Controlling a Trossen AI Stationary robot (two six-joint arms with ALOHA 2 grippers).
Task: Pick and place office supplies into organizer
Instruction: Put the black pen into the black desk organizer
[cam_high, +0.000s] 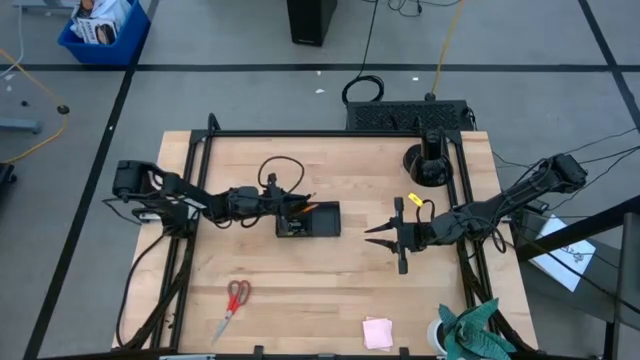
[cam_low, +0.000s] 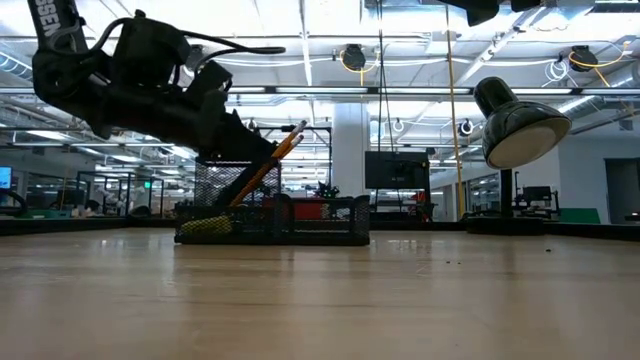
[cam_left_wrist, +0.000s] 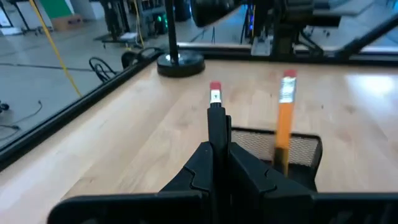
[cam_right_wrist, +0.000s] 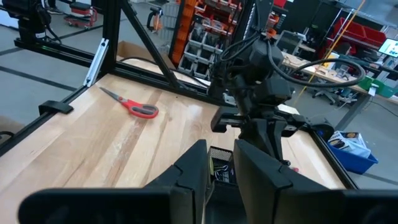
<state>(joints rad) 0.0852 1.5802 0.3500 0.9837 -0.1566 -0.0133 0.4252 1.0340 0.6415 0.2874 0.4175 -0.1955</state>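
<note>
The left hand (cam_high: 285, 203) hovers at the nine o'clock end of the organizer (cam_high: 322, 222), near the middle of the table (cam_high: 300, 290), with its fingers pinched on an orange pencil (cam_left_wrist: 215, 99) whose eraser end pokes up past them. A second pencil (cam_left_wrist: 285, 115) already stands in the mesh cup beside it. The right hand (cam_high: 398, 235) waits at about three o'clock from the organizer, well apart from it; its fingers sit only a little way apart with nothing between them.

The main risk, as I judge it, is the release. The held pencil leans steeply, so if the left hand lets go before the tip is inside the cup, it may slide along the rim and drop onto the table. It could also knock the standing pencil or tip the light organizer if the hand presses sideways.

The low view shows the lean of both pencils (cam_low: 268, 165) against the mesh cup and the organizer's low wall (cam_low: 300, 225), which the high view flattens to short streaks. The left wrist view alone shows the tight grip. The high view alone gives the layout: red-handled scissors (cam_high: 233, 304) at seven o'clock, a pink sticky-note pad (cam_high: 377, 332) at five o'clock by the teal-leaved plant (cam_high: 470, 330), and a tiny yellow piece (cam_high: 415, 199) near the right arm. The right wrist view picks up the scissors (cam_right_wrist: 135, 107) to one side of the left arm.
</note>
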